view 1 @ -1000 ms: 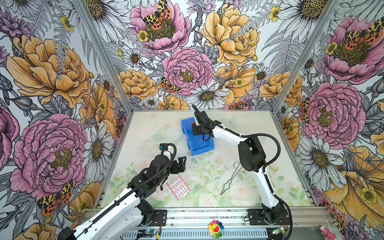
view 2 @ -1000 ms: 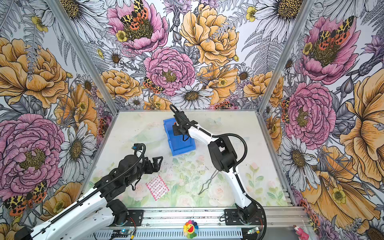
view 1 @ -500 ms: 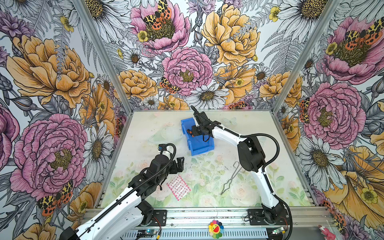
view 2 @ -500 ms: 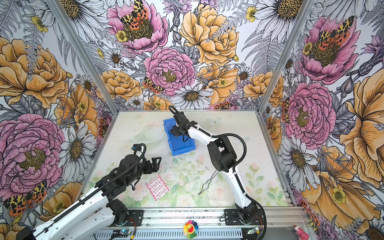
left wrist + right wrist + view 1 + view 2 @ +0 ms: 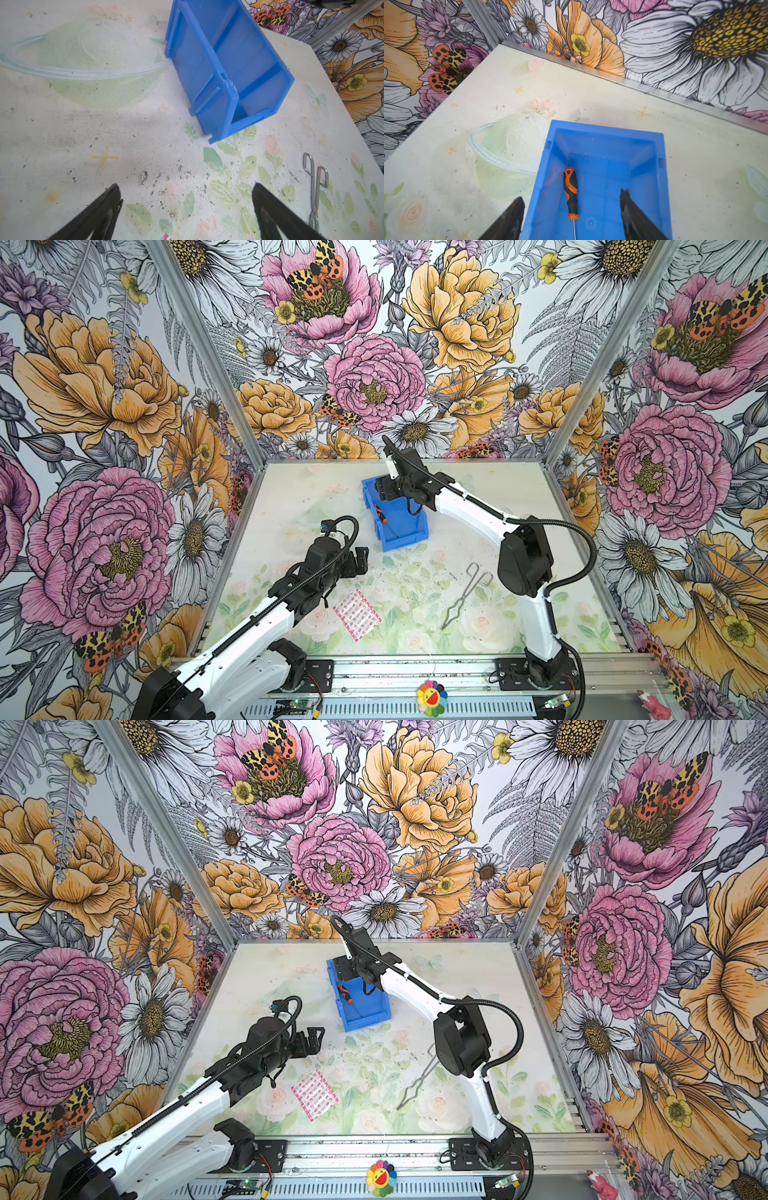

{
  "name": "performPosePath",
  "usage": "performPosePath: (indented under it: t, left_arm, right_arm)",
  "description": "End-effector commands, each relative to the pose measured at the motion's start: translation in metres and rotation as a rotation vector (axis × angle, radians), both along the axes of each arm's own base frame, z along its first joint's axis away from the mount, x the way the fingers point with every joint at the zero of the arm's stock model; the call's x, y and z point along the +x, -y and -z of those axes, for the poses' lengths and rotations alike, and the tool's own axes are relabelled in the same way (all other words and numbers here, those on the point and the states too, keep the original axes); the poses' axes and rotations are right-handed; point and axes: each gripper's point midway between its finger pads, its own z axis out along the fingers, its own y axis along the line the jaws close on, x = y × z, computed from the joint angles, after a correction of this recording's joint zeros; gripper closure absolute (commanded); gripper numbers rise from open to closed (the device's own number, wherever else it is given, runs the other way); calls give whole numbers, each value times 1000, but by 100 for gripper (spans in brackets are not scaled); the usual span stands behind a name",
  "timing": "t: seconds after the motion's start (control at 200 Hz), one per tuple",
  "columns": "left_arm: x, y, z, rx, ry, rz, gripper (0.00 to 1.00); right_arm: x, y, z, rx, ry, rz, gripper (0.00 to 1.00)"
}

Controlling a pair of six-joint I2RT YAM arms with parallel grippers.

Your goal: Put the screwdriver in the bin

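Screwdriver (image 5: pixel 570 187) first, since part of it is lost to sight. In the right wrist view its thin shaft runs off the picture's edge, so the tip is cut off. In both top views only the orange-and-black handle (image 5: pixel 379 514) (image 5: pixel 345 994) shows, small, beside the bin's left wall. Whether it lies flat on the floor or leans on that wall, I cannot tell.

The right arm's wrist covers the far end of the bin (image 5: pixel 405 539) in both top views. In a top view the right arm's elbow hides the looped end of the tongs (image 5: pixel 415 1085). The left wrist view sees the bin (image 5: pixel 207 62) from low and outside, its walls screening most of the floor. Only a sliver of the packet (image 5: pixel 166 236) shows there.

The bin (image 5: pixel 602 126) stands at the far middle of the table (image 5: pixel 478 489), with the screwdriver inside it. The right gripper (image 5: pixel 571 196) hangs over the bin. In its wrist view the handle sits between the two fingers (image 5: pixel 512 220), apart from both.

Those fingers are spread wide, gripping nothing and touching nothing that I can see. The left gripper (image 5: pixel 186 185) hovers over bare table, near and left of the bin. Its fingers (image 5: pixel 97 216) are also spread and empty.
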Motion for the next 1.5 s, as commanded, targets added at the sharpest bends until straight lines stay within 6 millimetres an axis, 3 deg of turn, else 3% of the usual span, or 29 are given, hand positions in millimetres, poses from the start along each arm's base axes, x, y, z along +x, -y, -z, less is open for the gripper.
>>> performPosePath:
  t: [0.0, 0.11, 0.22, 0.365, 0.631, 0.776, 0.881, 1.006, 1.101, 1.326, 1.496]
  left_arm:
    - [18, 7, -21, -25, 69, 43, 1]
    - [29, 0, -20, 11, 67, 35, 1]
    - [40, -10, -20, 76, 86, 4, 1]
    - [52, -30, -20, 147, 113, -64, 1]
    - [63, -94, -16, 250, 130, -302, 1]
    - [64, -130, -17, 219, 135, -417, 1]
    - [66, -143, -21, 177, 168, -426, 1]
    - [66, -146, -29, 247, 235, -380, 1]
    - [63, -141, -30, 283, 288, -314, 1]
    - [60, -152, -13, 293, 306, -349, 1]
    - [72, -156, 3, 285, 288, -339, 1]
  right_arm:
    - [-7, 16, -19, -9, 37, 15, 23]
    - [-18, 28, -34, -16, 61, 8, 19]
    - [-29, 49, -44, -43, 86, 14, 1]
    - [-40, 87, -52, -96, 120, 65, 0]
    - [-66, 206, -47, -109, 102, 348, 0]
    - [-83, 274, -31, -93, 91, 535, 1]
    - [-91, 318, -14, -95, 70, 659, 1]
    - [-95, 356, 3, -101, 59, 759, 0]
    - [-95, 376, 11, -91, 91, 809, 0]
    - [-102, 421, 42, -17, 157, 891, 0]
    - [-101, 417, 59, -41, 224, 780, 1]
